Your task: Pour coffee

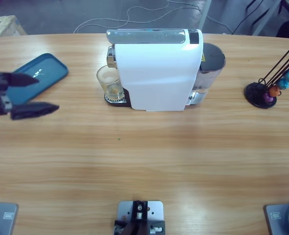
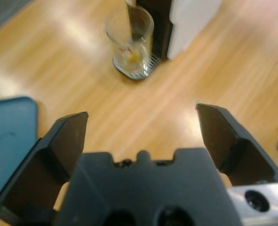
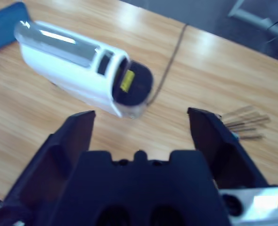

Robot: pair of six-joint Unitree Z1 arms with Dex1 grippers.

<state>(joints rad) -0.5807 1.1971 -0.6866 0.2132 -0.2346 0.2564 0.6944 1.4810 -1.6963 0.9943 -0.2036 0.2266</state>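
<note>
A clear glass [image 1: 110,82] stands on the drip grate under the spout of the white coffee machine [image 1: 156,68]. No coffee lies in its bottom. In the left wrist view the glass [image 2: 130,37] shows ahead of the jaws, with a yellow pattern near its base. My left gripper [image 1: 36,94] is open at the left edge of the table, well left of the glass, holding nothing. My right gripper [image 3: 141,127] is open above the table, looking down on the machine [image 3: 77,66]; it does not show in the high view.
A blue tray [image 1: 36,77] lies at the far left, just behind the left gripper. A black capsule stand [image 1: 268,90] with coloured capsules is at the right. The machine's grey water tank [image 1: 209,66] sits on its right side. Cables run on the floor beyond the table.
</note>
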